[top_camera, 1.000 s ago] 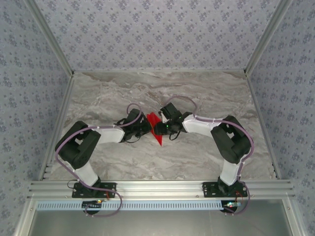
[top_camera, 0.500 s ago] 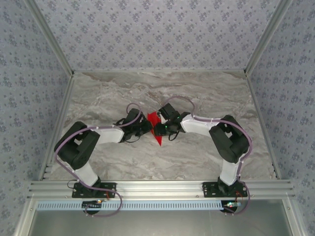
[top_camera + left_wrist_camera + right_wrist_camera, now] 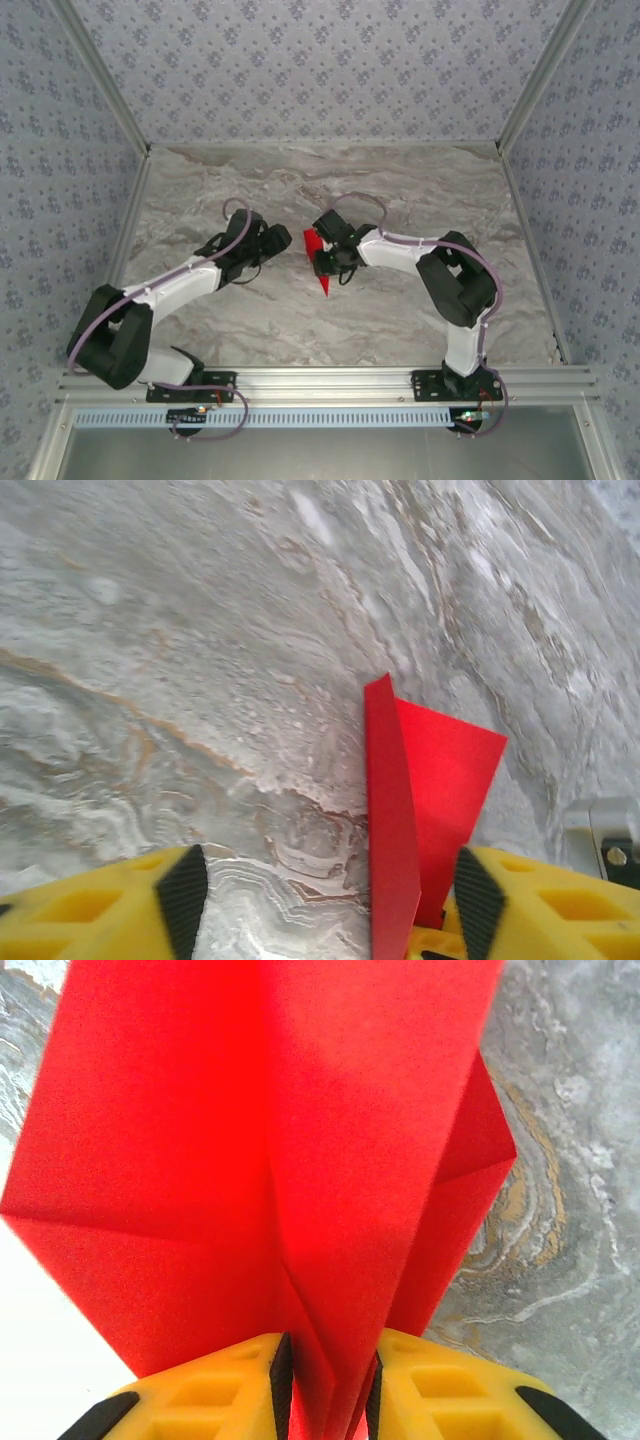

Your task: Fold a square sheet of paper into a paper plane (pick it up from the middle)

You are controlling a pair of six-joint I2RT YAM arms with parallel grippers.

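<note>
The square sheet of paper stands folded as a slim red paper plane [image 3: 318,262], its sharp tip pointing toward the near edge. My right gripper [image 3: 328,256] is closing on it. In the right wrist view the layered red folds [image 3: 300,1160] rise from between the black pads [image 3: 283,1375] of that gripper [image 3: 326,1392]. My left gripper [image 3: 281,240] hangs open just left of the plane. In the left wrist view a creased red wing [image 3: 430,770] stands close to the right finger [image 3: 478,900], and the left gripper's [image 3: 330,900] jaws are wide apart.
The grey marble table [image 3: 400,190] is walled by patterned panels on three sides. An aluminium rail [image 3: 330,380] runs along the near edge, where both arm bases are bolted. Bare marble lies behind and beside the arms.
My left gripper has opened, let go of the red paper and drawn back to the left, its elbow swinging down and left. My right gripper has closed further on the paper and shifted slightly left.
</note>
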